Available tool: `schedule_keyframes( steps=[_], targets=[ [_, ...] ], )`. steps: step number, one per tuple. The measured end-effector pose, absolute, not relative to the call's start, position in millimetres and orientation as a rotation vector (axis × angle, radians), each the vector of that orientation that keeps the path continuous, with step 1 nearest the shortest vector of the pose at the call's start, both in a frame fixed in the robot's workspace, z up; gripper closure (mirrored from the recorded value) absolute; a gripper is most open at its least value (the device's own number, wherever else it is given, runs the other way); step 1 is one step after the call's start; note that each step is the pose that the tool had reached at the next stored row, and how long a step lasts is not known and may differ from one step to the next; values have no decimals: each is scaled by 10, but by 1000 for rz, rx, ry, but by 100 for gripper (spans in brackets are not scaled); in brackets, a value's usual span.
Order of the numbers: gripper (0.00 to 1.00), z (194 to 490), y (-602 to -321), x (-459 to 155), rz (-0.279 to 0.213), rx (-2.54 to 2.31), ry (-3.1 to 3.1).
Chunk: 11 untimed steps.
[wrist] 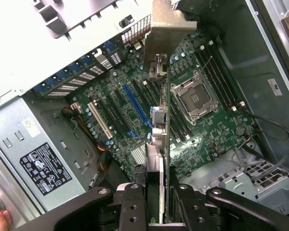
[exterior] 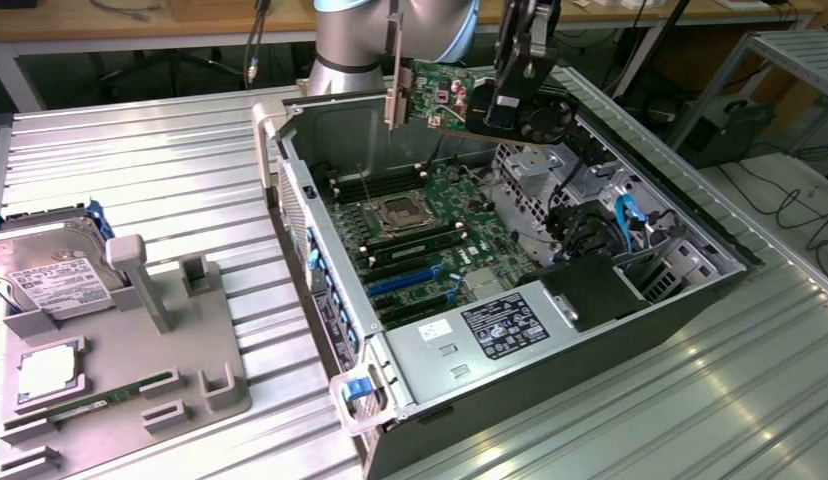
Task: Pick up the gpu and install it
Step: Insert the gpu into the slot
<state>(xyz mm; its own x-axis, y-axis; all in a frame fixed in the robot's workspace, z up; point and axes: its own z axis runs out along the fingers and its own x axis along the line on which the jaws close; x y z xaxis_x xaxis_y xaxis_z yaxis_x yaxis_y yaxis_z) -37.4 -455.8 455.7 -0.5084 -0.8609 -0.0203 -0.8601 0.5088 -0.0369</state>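
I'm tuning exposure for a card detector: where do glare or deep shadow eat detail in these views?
Exterior view: the ribbed metal table throws pale glare, the drive-bay corner of the case sits in shadow, the gpu is evenly lit. Wrist view: the table top outside the case is blown out to white, while the motherboard is evenly lit.

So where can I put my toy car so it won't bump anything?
Bare table lies between the grey tray and the case, and again beyond the case at the exterior view's right. Inside the case is crowded, with the claw holding the gpu over it.
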Motion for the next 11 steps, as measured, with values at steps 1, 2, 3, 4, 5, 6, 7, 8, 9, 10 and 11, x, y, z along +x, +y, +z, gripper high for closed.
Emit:
schedule_keyframes(
  steps=[1, 2, 3, 4, 5, 6, 7, 8, 9, 10, 11],
  targets=[
    [73, 4557, -4558, -374, -34, -1541, 2696],
    [73, 4558, -4558, -375, -34, -1544, 2694],
    [73, 4558, -4558, -374, -34, -1546, 2694],
    [73, 4558, -4558, -374, -34, -1546, 2693],
    [73, 4558, -4559, -374, -35, -1547, 2693],
    [73, 4557, -4559, -374, -37, -1549, 2693],
    [73, 4558, -4558, -373, -41, -1551, 2694],
    [73, 4557, -4558, -373, -43, -1553, 2693],
    [73, 4558, -4559, -373, -43, -1556, 2692],
    [73, 4558, -4558, -373, -45, -1558, 2692],
    [73, 4557, -4558, -373, -46, -1559, 2691]
  ],
)
